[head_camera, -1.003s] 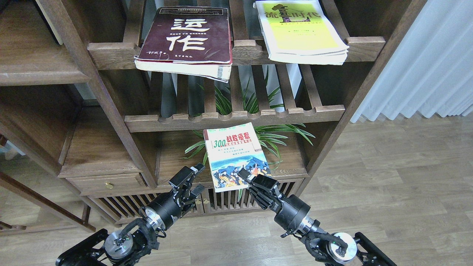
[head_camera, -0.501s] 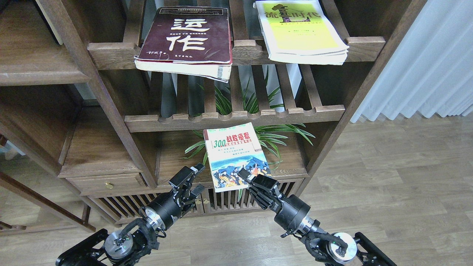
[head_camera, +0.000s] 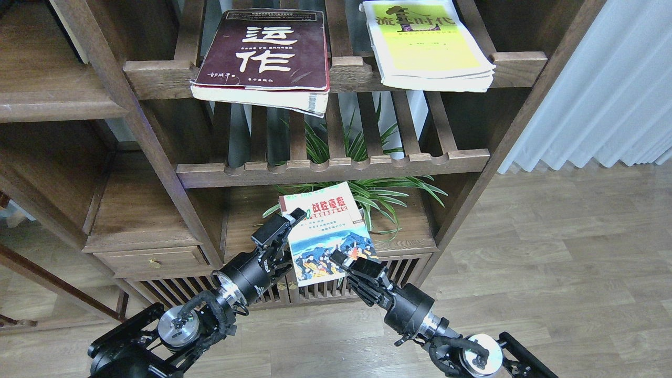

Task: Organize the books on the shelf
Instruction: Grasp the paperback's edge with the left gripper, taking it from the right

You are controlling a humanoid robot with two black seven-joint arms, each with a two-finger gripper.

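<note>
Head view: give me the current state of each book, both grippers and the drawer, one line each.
Maroon book: flat on the top slatted rack, front overhanging the rail.
Yellow-green book: flat on the same rack, to the right.
"300" book: tilted, at the lower shelf.
Right gripper: shut on its lower edge.
Left gripper: at its left edge, grip unclear.
Drawer: closed.

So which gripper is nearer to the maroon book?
Left. The left gripper is lower, below the maroon book; the right gripper is lower still and further right.
</note>
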